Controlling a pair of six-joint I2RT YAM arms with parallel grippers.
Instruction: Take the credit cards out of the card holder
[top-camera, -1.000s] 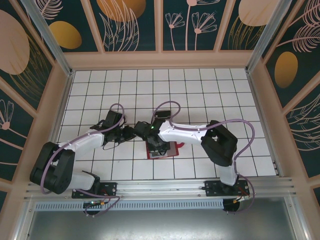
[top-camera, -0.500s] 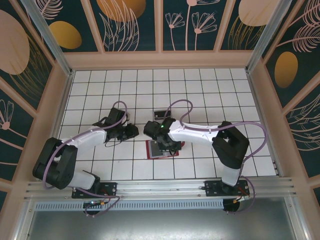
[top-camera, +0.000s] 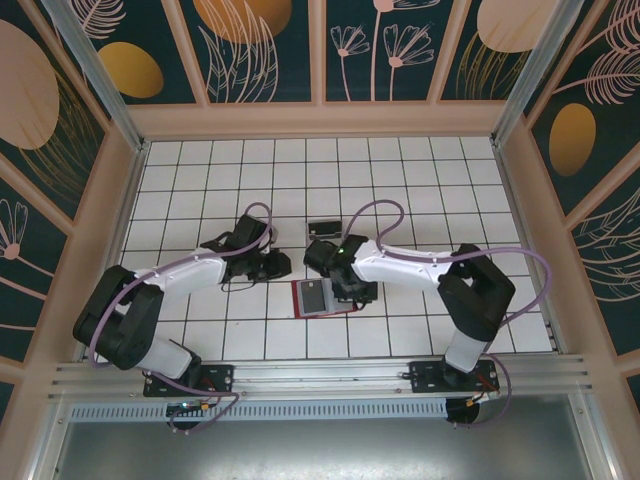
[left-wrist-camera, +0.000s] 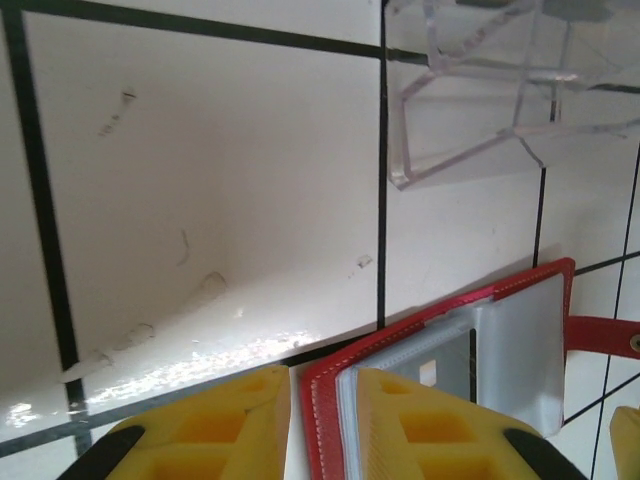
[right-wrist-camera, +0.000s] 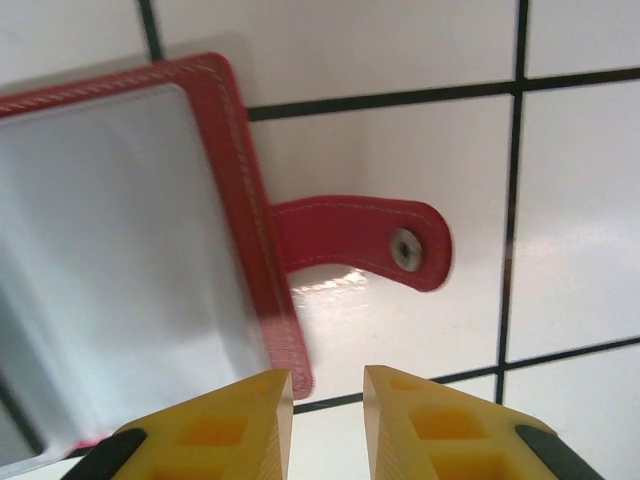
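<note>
The card holder (top-camera: 318, 298), a red wallet, lies open on the tiled table with its grey-clear sleeves (left-wrist-camera: 515, 340) facing up. My left gripper (top-camera: 283, 266) is at its upper left corner. In the left wrist view that gripper (left-wrist-camera: 323, 378) stands narrowly open, with the wallet's red edge (left-wrist-camera: 440, 308) lined up in the gap. My right gripper (top-camera: 360, 292) hovers at the wallet's right edge. There it (right-wrist-camera: 327, 378) is narrowly open over bare tile, just below the red snap tab (right-wrist-camera: 360, 240). The left sleeve shows a grey credit card.
A transparent plastic box (left-wrist-camera: 480, 110) stands just beyond the wallet, and appears as a small dark-topped shape (top-camera: 323, 229) from above. Wooden walls (top-camera: 320, 120) enclose the white tiled table, and both arms crowd its middle.
Both arms have swung rightwards. The left gripper came up to the wallet's left corner. The right gripper slid off the wallet's top to its right edge by the snap tab.
</note>
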